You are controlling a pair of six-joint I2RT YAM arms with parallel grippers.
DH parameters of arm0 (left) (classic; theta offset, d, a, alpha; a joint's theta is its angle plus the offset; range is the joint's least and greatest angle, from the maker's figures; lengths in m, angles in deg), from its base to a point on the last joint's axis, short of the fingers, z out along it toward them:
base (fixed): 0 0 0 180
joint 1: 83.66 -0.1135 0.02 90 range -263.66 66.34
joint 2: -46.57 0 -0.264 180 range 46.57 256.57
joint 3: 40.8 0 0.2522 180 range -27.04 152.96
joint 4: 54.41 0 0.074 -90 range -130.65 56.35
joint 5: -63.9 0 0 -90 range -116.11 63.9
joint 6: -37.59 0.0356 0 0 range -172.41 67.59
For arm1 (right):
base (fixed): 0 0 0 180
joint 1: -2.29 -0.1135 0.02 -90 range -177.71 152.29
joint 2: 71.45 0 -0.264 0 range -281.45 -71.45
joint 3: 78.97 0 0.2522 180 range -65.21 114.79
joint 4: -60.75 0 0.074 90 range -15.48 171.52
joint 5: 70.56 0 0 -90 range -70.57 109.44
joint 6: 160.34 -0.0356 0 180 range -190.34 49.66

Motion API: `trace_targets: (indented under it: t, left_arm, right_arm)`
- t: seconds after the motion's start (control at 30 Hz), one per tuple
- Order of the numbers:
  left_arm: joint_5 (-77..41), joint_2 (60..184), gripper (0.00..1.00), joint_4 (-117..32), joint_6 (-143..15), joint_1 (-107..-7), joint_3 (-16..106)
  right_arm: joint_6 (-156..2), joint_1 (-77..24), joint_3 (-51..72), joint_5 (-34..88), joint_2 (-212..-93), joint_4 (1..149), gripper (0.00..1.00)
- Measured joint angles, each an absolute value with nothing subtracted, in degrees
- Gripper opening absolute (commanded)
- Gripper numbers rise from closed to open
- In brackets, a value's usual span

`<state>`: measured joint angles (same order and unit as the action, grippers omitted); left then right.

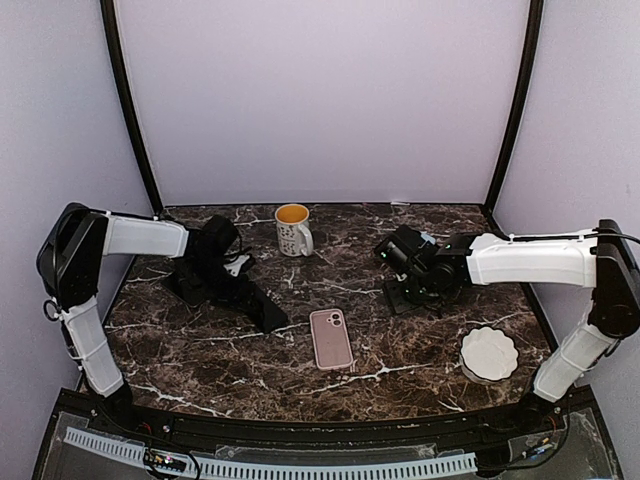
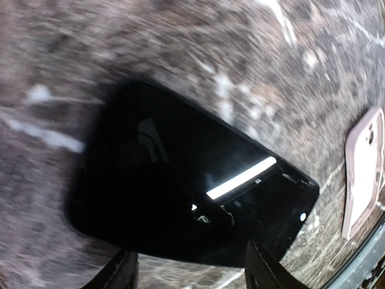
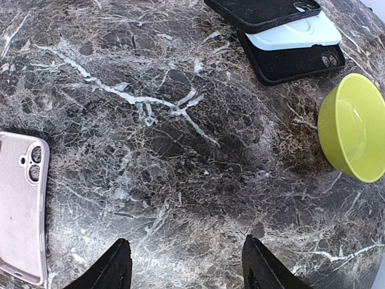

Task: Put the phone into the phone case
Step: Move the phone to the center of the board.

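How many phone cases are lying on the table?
4: a pink case mid-table, and three stacked near the green bowl: top black case, pale blue case, bottom black case. Others may be hidden.

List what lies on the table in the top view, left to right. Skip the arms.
Black phone → mug → pink case → white dish.
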<state>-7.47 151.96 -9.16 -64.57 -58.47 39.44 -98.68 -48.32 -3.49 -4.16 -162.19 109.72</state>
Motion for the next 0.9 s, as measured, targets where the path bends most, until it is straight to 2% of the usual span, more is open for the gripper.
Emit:
trace_targets:
  t: [0.37, 0.47, 0.53, 0.67, 0.77, 0.9]
  left_arm:
    - [-5.02, 144.94, 0.63, -9.80, -58.45, -48.55, 34.65]
    - [-8.81, 142.82, 0.65, -9.29, -56.47, -48.92, 35.70]
    - [-12.04, 143.15, 0.62, -8.90, -56.25, -49.71, 38.83]
    - [-15.25, 148.88, 0.52, -7.85, -57.58, -53.84, 49.56]
    - [-18.42, 156.04, 0.40, -7.02, -58.98, -57.88, 56.73]
    - [-22.12, 162.71, 0.25, -5.01, -59.74, -61.23, 59.61]
  right_arm:
    - [-99.40, -48.34, -3.71, -4.20, -161.49, 110.39, 0.64]
    - [-99.38, -48.34, -3.84, -4.20, -161.42, 110.35, 0.64]
    - [-99.35, -48.34, -3.86, -4.18, -161.42, 110.37, 0.64]
    - [-99.33, -48.36, -3.86, -4.20, -161.42, 110.39, 0.64]
    - [-99.35, -48.45, -4.08, -4.38, -161.31, 110.26, 0.64]
    - [-99.33, -48.54, -4.89, -4.64, -160.90, 110.39, 0.64]
